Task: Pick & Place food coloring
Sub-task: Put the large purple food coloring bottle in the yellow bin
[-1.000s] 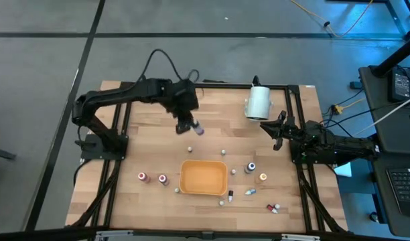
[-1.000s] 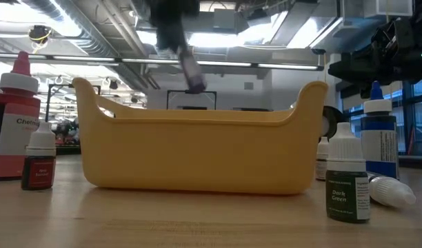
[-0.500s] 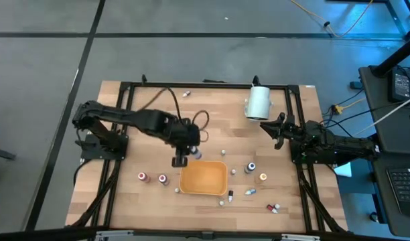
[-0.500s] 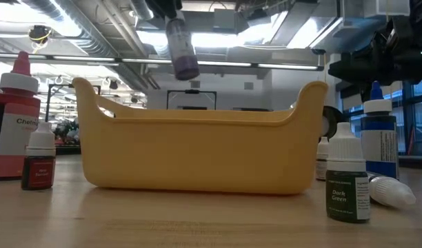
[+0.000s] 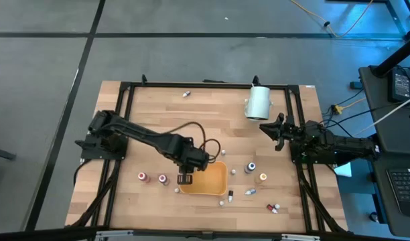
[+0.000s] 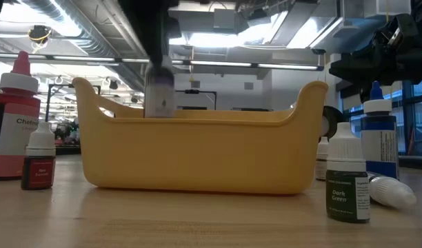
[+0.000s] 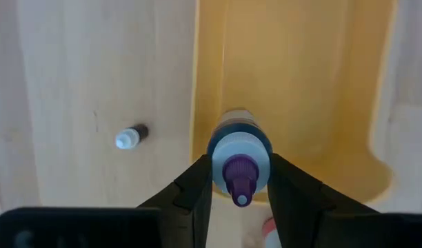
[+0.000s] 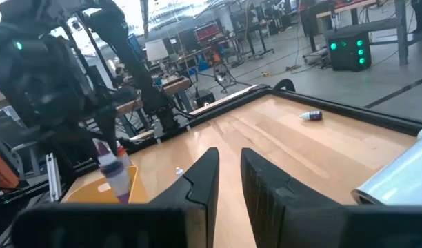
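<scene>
**Purple-capped bottle poised at the tray**

Nearest in the low view, a small dark-green-labelled dropper bottle (image 6: 349,180) and red bottles (image 6: 18,117) wait on the wooden desk (image 5: 158,120). The orange plastic tray (image 5: 215,179) looks empty. The left end effector (image 7: 240,180) is clamped on the purple-capped food coloring bottle (image 7: 239,165) over the tray's edge, unreleased. Farther back, the right end effector (image 5: 275,129) rests with fingers slightly apart.

left tool (image 5: 185,176) holding bottle (image 7: 239,162) over tray's (image 5: 215,187) left edge

The left gripper (image 7: 240,200) carried the purple-capped bottle (image 7: 239,160) over the tray (image 7: 349,89).
</scene>
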### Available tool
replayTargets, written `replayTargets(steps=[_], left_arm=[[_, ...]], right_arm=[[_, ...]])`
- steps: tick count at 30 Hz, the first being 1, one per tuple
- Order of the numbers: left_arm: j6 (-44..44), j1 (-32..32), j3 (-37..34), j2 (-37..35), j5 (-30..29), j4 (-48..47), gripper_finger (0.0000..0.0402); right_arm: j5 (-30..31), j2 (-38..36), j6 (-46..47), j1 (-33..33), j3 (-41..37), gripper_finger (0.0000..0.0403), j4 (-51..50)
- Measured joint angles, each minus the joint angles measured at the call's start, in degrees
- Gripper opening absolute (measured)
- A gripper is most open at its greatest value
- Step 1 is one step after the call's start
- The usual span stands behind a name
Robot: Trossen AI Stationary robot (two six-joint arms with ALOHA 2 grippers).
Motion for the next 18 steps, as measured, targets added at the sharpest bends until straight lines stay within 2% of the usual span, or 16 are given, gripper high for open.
replayTargets(steps=[8, 18], left_arm=[[-2.55, 0.01, 0.00, 4.77, 0.08, 0.00, 0.0118], [-2.52, 0.01, 0.00, 4.58, 0.14, 0.30, 0.0120]], right_arm=[[0.02, 0.00, 0.00, 0.00, 0.00, 0.0065, -0.03], [0.04, 0.00, -0.01, 0.00, 0.00, 0.0065, -0.01]])
